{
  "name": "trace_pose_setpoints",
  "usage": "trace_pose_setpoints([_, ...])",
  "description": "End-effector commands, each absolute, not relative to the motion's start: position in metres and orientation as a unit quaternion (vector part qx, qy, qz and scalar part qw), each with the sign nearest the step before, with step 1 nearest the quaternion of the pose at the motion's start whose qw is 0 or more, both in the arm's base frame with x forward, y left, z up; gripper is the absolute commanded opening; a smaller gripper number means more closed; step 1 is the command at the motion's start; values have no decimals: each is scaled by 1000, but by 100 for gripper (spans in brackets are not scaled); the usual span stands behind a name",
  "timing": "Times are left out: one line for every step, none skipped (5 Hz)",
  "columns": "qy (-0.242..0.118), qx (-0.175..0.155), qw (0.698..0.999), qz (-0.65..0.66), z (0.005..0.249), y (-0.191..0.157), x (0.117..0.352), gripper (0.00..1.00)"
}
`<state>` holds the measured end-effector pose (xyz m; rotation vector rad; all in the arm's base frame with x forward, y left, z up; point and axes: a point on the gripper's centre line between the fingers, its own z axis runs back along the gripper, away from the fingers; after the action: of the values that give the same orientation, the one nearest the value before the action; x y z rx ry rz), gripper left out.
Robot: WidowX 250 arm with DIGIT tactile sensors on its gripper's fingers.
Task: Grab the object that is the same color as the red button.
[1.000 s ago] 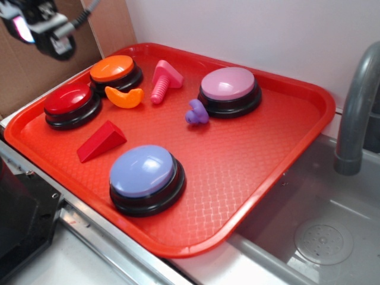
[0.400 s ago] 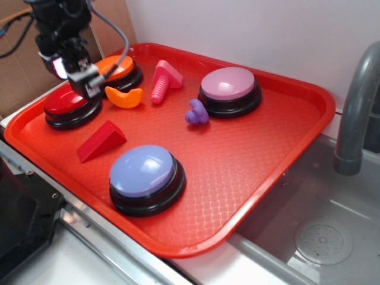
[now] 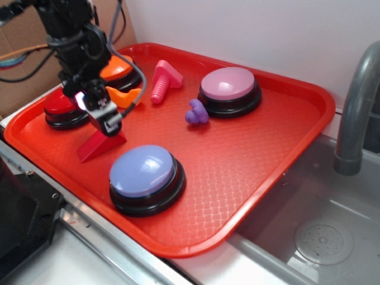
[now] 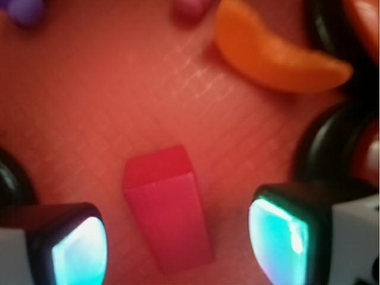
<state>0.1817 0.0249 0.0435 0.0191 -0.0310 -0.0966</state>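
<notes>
The small red wedge (image 3: pixel 97 145) lies on the red tray (image 3: pixel 249 148) near its front left. My gripper (image 3: pixel 105 120) hangs just above the wedge's taller end and hides part of it. In the wrist view the wedge (image 4: pixel 168 208) lies between my two spread fingers, clear of both pads; the gripper (image 4: pixel 178 246) is open and empty. The red button (image 3: pixel 58 107) with its dark-red dome on a black base stands at the tray's left, partly behind the arm.
An orange-domed button (image 3: pixel 119 70), an orange crescent (image 3: pixel 126 95), a pink bolt (image 3: pixel 163 80), a pink-domed button (image 3: pixel 228 90), a small purple piece (image 3: pixel 196 113) and a blue-domed button (image 3: pixel 145 177) share the tray. A sink (image 3: pixel 320 237) and grey faucet (image 3: pixel 356 113) lie right.
The gripper has come from the upper left, past the red button, down and right to just above the wedge. The objects on the tray have not moved.
</notes>
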Motion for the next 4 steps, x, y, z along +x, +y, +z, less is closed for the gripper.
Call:
trace_pose_setpoints([-31,2,998,-47,24,24,191,82])
trace_pose_setpoints([-25,-2,999,-42,24,25,191,0])
trace_pose_setpoints([-22,-1,999,-39,24,25,193,0])
trace_pose_setpoints([5,2,1000,-6,40,27,195,0])
